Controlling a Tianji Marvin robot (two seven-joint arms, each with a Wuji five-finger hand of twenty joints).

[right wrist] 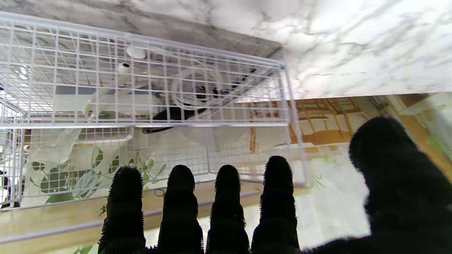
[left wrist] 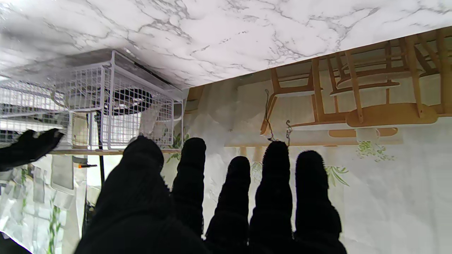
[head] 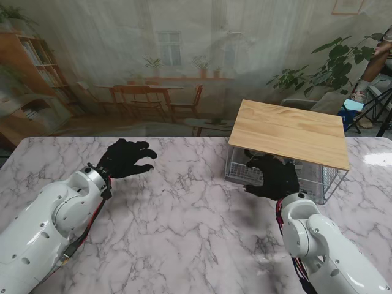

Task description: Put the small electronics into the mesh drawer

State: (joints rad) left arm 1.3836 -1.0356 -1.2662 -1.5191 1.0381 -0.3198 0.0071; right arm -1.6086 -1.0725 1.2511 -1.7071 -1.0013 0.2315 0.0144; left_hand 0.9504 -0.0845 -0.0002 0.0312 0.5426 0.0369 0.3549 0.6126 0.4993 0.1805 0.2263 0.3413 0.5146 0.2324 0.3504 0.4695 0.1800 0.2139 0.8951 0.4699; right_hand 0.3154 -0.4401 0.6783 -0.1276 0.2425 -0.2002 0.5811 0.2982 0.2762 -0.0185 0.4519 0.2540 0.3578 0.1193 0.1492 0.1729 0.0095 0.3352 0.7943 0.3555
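The white mesh drawer [head: 242,174] sits under a wooden top [head: 288,131] at the right of the table. Through its mesh the right wrist view shows small electronics inside: a coiled white cable [right wrist: 197,88], a white device [right wrist: 106,100] and a dark flat item [right wrist: 173,114]. The left wrist view shows the drawer [left wrist: 109,102] with a dark item [left wrist: 132,100] in it. My right hand [head: 275,176] hovers at the drawer's front, fingers spread, holding nothing. My left hand [head: 125,157] is open over bare marble at the left, well away from the drawer.
The marble table [head: 184,214] runs between both arms. The wooden top overhangs the drawer and hides most of its inside from the stand view. A printed backdrop stands behind the table's far edge; a person and equipment are at the far right.
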